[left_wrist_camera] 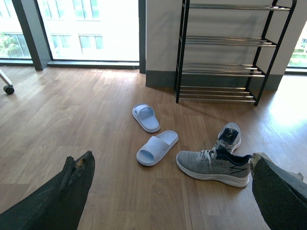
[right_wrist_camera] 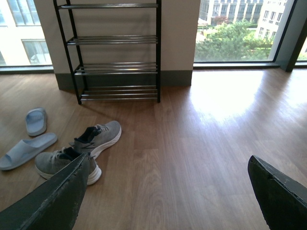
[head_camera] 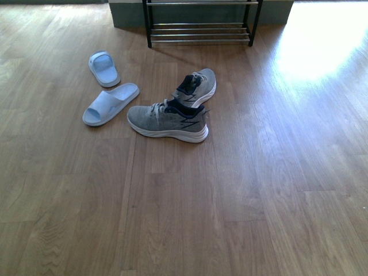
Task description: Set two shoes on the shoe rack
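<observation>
On the wood floor [head_camera: 241, 195] ahead of your robot, all four shoes lie short of the shoe rack [head_camera: 201, 33], which stands against the wall [left_wrist_camera: 163, 38]. The near sneaker [head_camera: 168, 122] sits broadside; the far sneaker [head_camera: 195, 87] is tilted behind it, heel touching it. Just to their left lie the near slide [head_camera: 110, 104] and the far slide [head_camera: 104, 68], close but apart. Your left gripper [left_wrist_camera: 170, 162] and right gripper [right_wrist_camera: 169, 162] both hang above the floor — fingers spread wide, gripping nothing.

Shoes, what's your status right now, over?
Left gripper and right gripper open, empty. Grey sneakers and blue slides on floor. Shoe rack bare, nothing blocking.
</observation>
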`<state>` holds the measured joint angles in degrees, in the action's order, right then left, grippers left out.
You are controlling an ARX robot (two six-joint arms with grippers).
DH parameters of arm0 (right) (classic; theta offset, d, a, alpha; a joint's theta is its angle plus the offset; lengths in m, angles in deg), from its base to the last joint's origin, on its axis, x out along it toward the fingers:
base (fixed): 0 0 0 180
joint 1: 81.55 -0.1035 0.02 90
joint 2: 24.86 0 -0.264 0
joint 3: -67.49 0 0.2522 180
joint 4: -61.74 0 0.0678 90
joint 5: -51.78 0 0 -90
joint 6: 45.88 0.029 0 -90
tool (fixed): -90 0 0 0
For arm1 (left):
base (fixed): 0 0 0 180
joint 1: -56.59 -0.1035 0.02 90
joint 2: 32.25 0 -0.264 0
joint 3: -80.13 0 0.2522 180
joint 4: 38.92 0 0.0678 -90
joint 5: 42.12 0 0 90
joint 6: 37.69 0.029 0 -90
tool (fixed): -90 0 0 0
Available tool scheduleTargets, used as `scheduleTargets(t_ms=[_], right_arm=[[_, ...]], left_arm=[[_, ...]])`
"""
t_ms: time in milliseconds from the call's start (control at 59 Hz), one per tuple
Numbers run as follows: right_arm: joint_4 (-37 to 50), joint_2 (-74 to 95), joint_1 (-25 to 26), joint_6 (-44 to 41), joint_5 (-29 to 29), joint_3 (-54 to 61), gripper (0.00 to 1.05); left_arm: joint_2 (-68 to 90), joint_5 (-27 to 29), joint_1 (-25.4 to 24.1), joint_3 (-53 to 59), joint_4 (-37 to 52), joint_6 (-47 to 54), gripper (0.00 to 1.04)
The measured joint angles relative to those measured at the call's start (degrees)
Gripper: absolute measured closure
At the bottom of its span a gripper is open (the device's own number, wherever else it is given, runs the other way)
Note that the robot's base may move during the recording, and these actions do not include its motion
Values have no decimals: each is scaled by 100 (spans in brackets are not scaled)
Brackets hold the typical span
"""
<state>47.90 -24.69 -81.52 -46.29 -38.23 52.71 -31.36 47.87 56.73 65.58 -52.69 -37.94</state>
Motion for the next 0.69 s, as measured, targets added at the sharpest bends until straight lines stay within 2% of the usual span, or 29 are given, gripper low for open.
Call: scheduleTargets(t_ms=[695], right_arm=[[0, 0, 0, 0, 0, 0, 9]], left_arm=[[0, 0, 0, 0, 0, 0, 9]])
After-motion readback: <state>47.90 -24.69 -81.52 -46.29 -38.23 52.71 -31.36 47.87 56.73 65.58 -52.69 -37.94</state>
